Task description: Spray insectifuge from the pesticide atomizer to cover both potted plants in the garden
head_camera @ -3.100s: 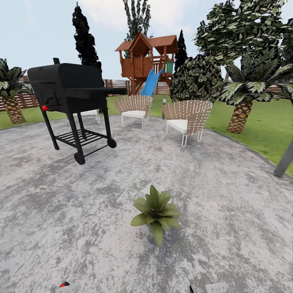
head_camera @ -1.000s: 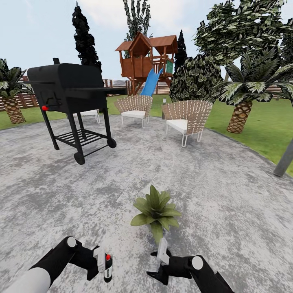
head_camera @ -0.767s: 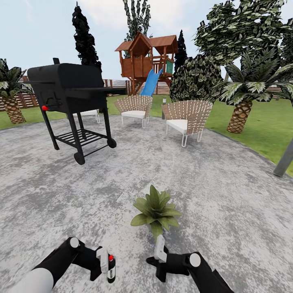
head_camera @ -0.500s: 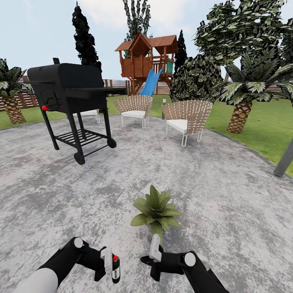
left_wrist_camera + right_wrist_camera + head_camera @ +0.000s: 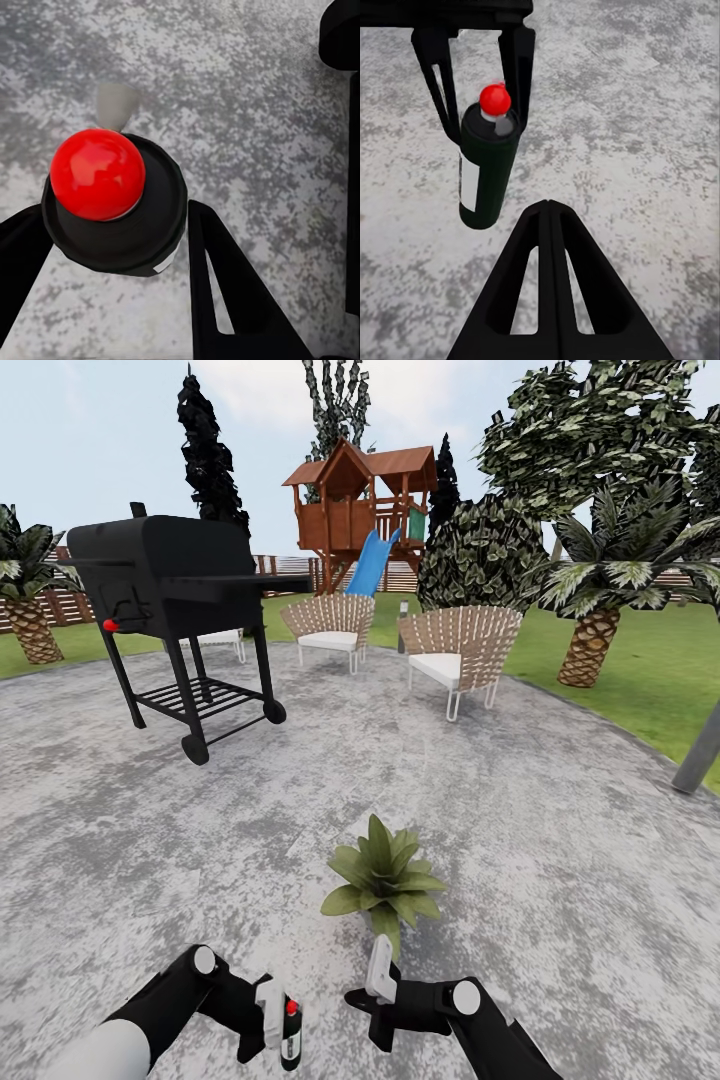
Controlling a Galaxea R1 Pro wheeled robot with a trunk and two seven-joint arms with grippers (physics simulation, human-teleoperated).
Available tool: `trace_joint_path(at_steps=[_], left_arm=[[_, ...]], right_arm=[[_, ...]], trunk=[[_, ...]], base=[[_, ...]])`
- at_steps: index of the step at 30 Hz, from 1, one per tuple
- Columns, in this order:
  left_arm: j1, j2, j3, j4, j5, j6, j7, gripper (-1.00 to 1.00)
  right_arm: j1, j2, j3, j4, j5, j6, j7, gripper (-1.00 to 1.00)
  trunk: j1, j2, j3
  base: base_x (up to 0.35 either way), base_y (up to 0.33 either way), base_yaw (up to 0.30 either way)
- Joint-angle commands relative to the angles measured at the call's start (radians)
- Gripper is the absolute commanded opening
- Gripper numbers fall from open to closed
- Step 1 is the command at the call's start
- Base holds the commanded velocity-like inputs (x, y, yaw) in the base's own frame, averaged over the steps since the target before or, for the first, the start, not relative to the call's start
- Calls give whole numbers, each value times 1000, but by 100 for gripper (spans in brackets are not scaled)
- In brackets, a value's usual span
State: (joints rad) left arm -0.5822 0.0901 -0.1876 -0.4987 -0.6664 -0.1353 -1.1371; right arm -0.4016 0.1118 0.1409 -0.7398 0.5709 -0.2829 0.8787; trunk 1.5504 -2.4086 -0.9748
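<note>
The pesticide atomizer (image 5: pixel 291 1038), a slim dark bottle with a red top and a white label, hangs upright low over the paving, with my left gripper (image 5: pixel 281 1032) shut on it. In the left wrist view its red top (image 5: pixel 97 174) sits between two black fingers (image 5: pixel 221 292). My right gripper (image 5: pixel 362 1005) is shut and holds nothing, just right of the bottle; its wrist view looks at the atomizer (image 5: pixel 487 165) past its closed fingertips (image 5: pixel 549 206). One broad-leaved potted plant (image 5: pixel 383 880) stands on the patio just beyond both grippers, its pot hidden under the leaves.
A black grill (image 5: pixel 170 585) on wheels stands at the far left. Two wicker chairs (image 5: pixel 462 650) sit at the patio's back, with a wooden playhouse and slide (image 5: pixel 365 510) behind. A palm (image 5: pixel 595 630) on the lawn and a grey post (image 5: pixel 700 755) are at the right.
Both arms have come up into the head view. Over the last second the left gripper carried the atomizer rightward, and the right gripper shifted a little left, toward it.
</note>
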Motion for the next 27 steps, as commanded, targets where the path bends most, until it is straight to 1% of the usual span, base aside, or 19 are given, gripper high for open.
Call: trace_joint_path(at_steps=[1, 7, 12, 14, 15, 16, 23, 27], left_arm=[[-1, -1, -10, -1, -4, -10, 0, -100], [-4, -6, -22, -3, -1, -10, 0, -100], [-7, -21, -24, -3, 2, -10, 0, -100], [-8, -31, -24, -3, 2, -10, 0, -100], [-8, -52, -24, -3, 0, -9, 0, -100], [-8, -58, -24, -3, 0, -9, 0, -100], [-9, -75, -23, -19, 1, -9, 0, -100], [-8, -80, -23, -31, 2, -9, 0, -100]], right_arm=[[0, 0, -1, -1, 9, -5, 1, -100], [0, 0, -1, 0, 10, -5, 0, -100], [0, 0, -1, 0, 9, -6, 0, -100], [0, 0, -1, 0, 9, -7, 0, -100], [0, 0, -1, 0, 9, -7, 0, -100], [0, 0, -1, 0, 9, -7, 0, -100], [0, 0, -1, 2, 9, -7, 0, -100], [0, 0, -1, 2, 9, -7, 0, -100]], trunk=[[0, 0, -1], [0, 0, -1], [0, 0, -1], [0, 0, -1], [0, 0, -1], [0, 0, -1], [0, 0, -1], [0, 0, -1]], base=[[0, 0, 0], [0, 0, 0], [0, 0, 0], [0, 0, 0], [0, 0, 0], [0, 0, 0], [0, 0, 0], [0, 0, 0]])
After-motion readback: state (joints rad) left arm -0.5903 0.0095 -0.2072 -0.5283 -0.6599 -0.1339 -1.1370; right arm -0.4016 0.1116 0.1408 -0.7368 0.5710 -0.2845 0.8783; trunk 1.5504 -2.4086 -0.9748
